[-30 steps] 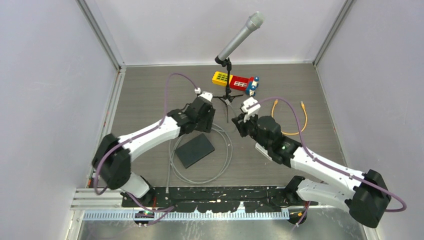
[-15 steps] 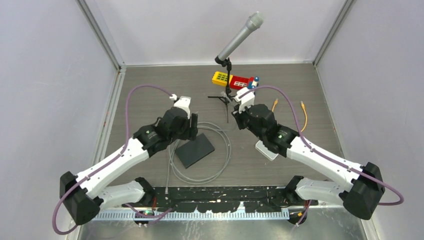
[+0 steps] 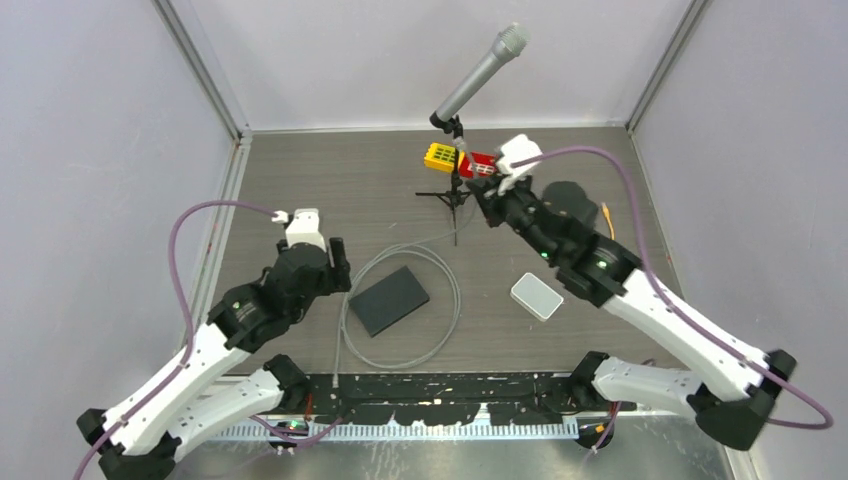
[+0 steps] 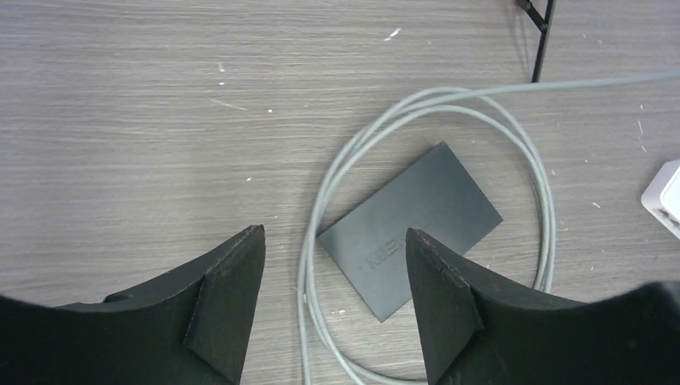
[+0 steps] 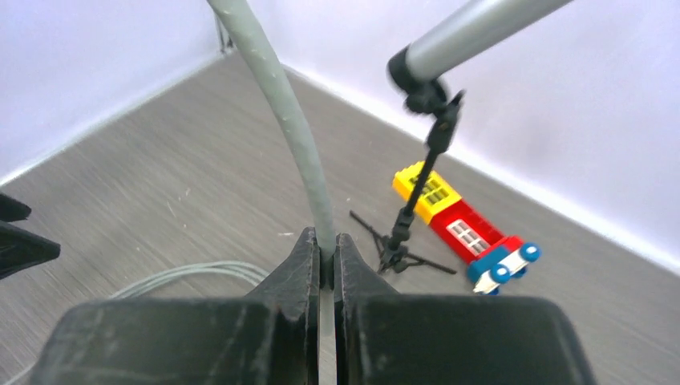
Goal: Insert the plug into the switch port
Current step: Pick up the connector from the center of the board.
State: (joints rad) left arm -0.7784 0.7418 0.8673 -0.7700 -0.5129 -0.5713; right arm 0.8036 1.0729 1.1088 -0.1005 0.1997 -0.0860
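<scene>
Over the far desk (image 3: 320, 170), the right end effector (image 5: 323, 241) pinches the grey cable (image 5: 281, 112) aloft, plug just above the jaws, while the left end effector (image 4: 335, 237) hangs open to the left of the black switch (image 4: 413, 224); insertion looks not yet begun.

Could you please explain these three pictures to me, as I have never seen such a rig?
Two robot arms stand at the near edge of a table. The top view looks down from above: left arm, right arm. The other two come from cameras on each wrist, looking past its own jaws. On the table are a black box, a white box, toy bricks, a microphone on a stand and a looped grey cable. The left jaws are open and empty; the right jaws are shut on the cable.
</scene>
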